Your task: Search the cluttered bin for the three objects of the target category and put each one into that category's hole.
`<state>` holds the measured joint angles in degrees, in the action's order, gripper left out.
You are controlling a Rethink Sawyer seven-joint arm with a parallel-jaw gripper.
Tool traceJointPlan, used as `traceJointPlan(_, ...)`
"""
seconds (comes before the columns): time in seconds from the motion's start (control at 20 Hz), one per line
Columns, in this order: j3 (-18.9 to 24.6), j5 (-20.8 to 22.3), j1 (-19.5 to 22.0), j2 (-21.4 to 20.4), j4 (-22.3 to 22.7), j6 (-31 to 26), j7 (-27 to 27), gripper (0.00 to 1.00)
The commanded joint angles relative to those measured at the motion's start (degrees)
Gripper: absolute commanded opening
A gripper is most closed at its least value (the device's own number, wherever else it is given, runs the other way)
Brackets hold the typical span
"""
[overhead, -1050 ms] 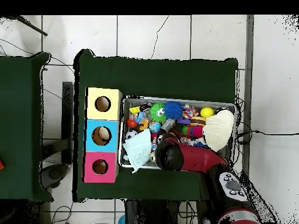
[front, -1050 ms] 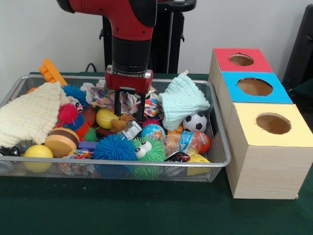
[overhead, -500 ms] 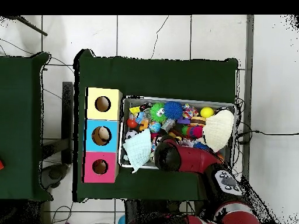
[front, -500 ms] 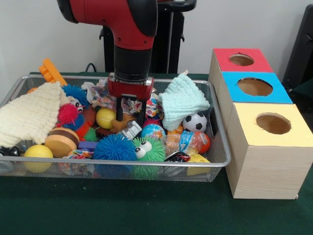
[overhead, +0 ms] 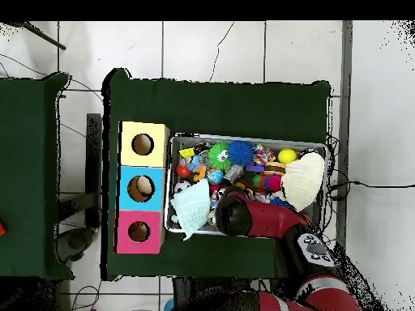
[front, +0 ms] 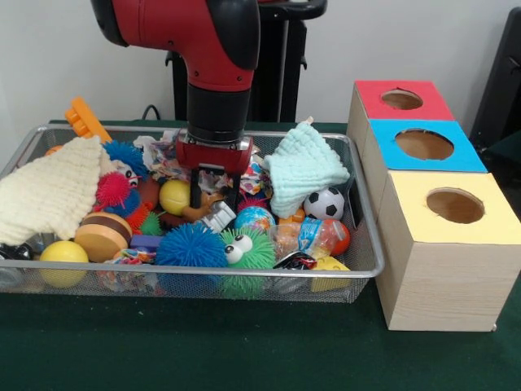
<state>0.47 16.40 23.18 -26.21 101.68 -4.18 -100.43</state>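
A wire bin (front: 368, 244) holds a heap of toys and cloths. My gripper (front: 213, 200) hangs low in the middle of the bin, open, with its black fingers (front: 196, 192) on either side of a small brown toy (front: 208, 207). A yellow ball (front: 174, 196) lies just left of the fingers and a crumpled printed cloth (front: 163, 159) lies behind them. The sorting box to the right has a red hole top (front: 402, 99), a blue one (front: 424, 144) and a yellow one (front: 454, 205). In the overhead view the arm (overhead: 243, 215) covers the gripper.
Around the gripper lie a mint cloth (front: 304, 167), a soccer ball (front: 324, 204), a cream cloth (front: 49, 194), a blue spiky ball (front: 191, 245) and a green spiky ball with eyes (front: 244, 251). The overhead view shows the bin's rim (overhead: 243, 138) next to the box (overhead: 143, 188).
The gripper has come down a little deeper into the bin, and its fingers now straddle the brown toy. The toys have not visibly shifted.
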Motion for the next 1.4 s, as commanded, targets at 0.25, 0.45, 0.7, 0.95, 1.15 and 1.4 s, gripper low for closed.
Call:
traceJointPlan(0.25, 1.4, 0.61, 0.72, 3.54, -5.54, 4.07, -6.57, 1.0)
traceJointPlan(0.45, 1.21, 0.69, 0.72, 4.63, -6.11, 5.09, -6.76, 1.0)
traceJointPlan(0.7, 1.13, 1.32, 0.71, 5.2, -6.55, 4.97, -6.02, 1.0)
traceJointPlan(0.95, 1.64, 1.75, 1.21, 4.98, -6.09, 5.33, -5.54, 0.0)
traceJointPlan(1.15, 1.26, 2.06, 0.53, 4.92, -6.69, 4.73, -4.71, 0.0)
traceJointPlan(1.4, 2.12, 1.46, 1.09, 2.84, -5.44, 2.64, -4.65, 0.0)
